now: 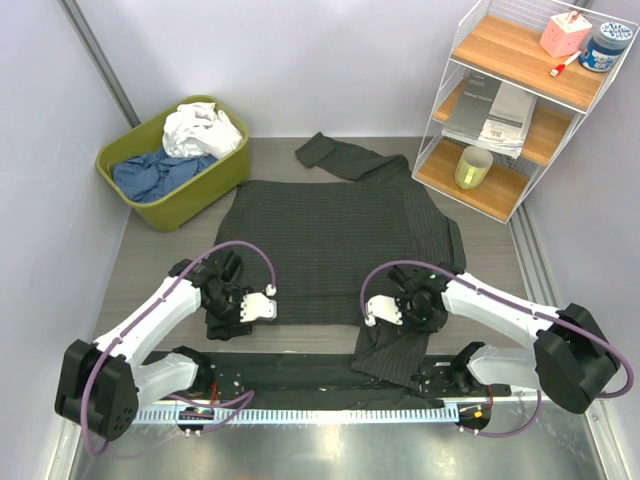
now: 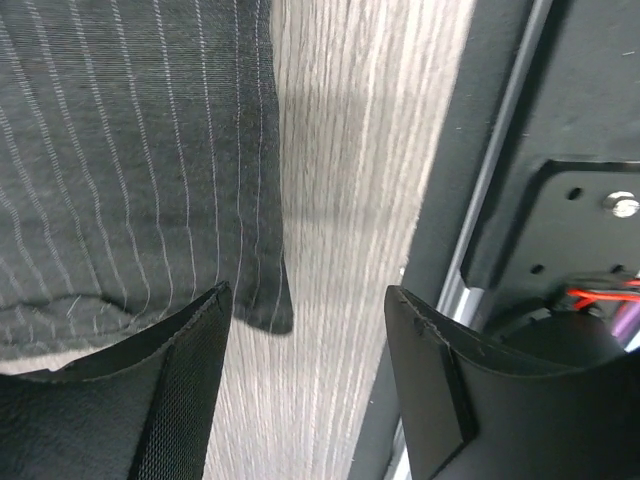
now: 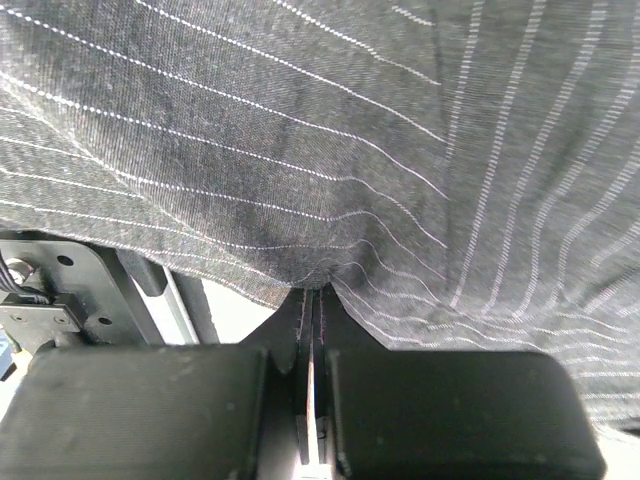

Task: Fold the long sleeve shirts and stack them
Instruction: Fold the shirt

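Note:
A dark grey pinstriped long sleeve shirt (image 1: 335, 235) lies spread flat on the table, one sleeve (image 1: 335, 157) angled to the back left. My right gripper (image 1: 398, 308) is shut on the shirt's shoulder by the front sleeve, the fabric (image 3: 300, 180) bunching at its closed fingertips. A fold of the cloth (image 1: 395, 350) hangs over the front edge by that hand. My left gripper (image 1: 240, 305) stands open at the shirt's lower left corner (image 2: 270, 300), the cloth partly between its fingers (image 2: 190, 360).
A green bin (image 1: 172, 160) with white and blue clothes sits back left. A white wire shelf (image 1: 520, 100) with a cup, papers and small items stands back right. The black rail (image 1: 300, 375) with the arm bases runs along the near edge.

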